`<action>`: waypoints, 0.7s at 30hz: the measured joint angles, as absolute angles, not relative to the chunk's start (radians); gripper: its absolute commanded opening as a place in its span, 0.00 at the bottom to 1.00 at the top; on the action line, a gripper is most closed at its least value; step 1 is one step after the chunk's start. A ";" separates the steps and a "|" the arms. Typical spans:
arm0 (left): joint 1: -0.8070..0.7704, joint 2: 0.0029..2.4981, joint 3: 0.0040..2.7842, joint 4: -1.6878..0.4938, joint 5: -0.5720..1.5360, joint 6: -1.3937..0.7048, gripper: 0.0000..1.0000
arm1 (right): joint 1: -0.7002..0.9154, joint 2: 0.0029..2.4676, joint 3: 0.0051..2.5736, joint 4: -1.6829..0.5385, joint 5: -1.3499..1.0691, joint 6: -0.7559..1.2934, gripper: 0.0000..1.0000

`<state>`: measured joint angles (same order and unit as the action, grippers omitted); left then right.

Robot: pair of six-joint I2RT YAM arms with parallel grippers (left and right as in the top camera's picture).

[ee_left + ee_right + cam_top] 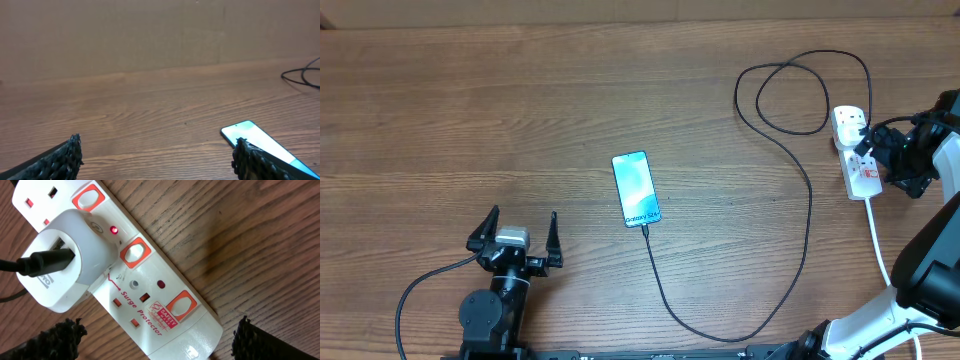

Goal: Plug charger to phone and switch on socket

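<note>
Right claw [157, 339]: wide, empty, just above socket [150, 305].
Socket axis: diagonal under claw.
Nearer arm: right; left claw [523, 232] wide, well apart.

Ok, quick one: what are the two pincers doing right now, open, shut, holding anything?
Left pincer: open, holding nothing.
Right pincer: open, holding nothing, positioned over the socket.

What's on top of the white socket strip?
A white adapter sits on the socket strip, with the black charger cable plugged into its side. The outlet underneath it is hidden.
</note>
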<state>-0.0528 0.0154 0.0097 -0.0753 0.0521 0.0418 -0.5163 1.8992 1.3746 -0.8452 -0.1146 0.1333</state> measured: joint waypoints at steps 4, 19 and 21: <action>-0.053 0.015 0.010 -0.076 0.046 0.056 1.00 | -0.516 1.899 1.375 -0.846 -0.115 0.134 1.00; -0.053 0.015 0.010 -0.076 0.040 0.060 0.99 | -0.516 1.899 1.375 -0.845 -0.115 0.133 1.00; -0.053 0.015 0.010 -0.076 0.040 0.060 1.00 | -0.516 1.899 1.375 -0.846 -0.114 0.134 1.00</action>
<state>-0.0528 0.0151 0.0097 -0.0757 0.0399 0.0597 -0.5163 1.8992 1.3746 -0.8455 -0.1143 0.1337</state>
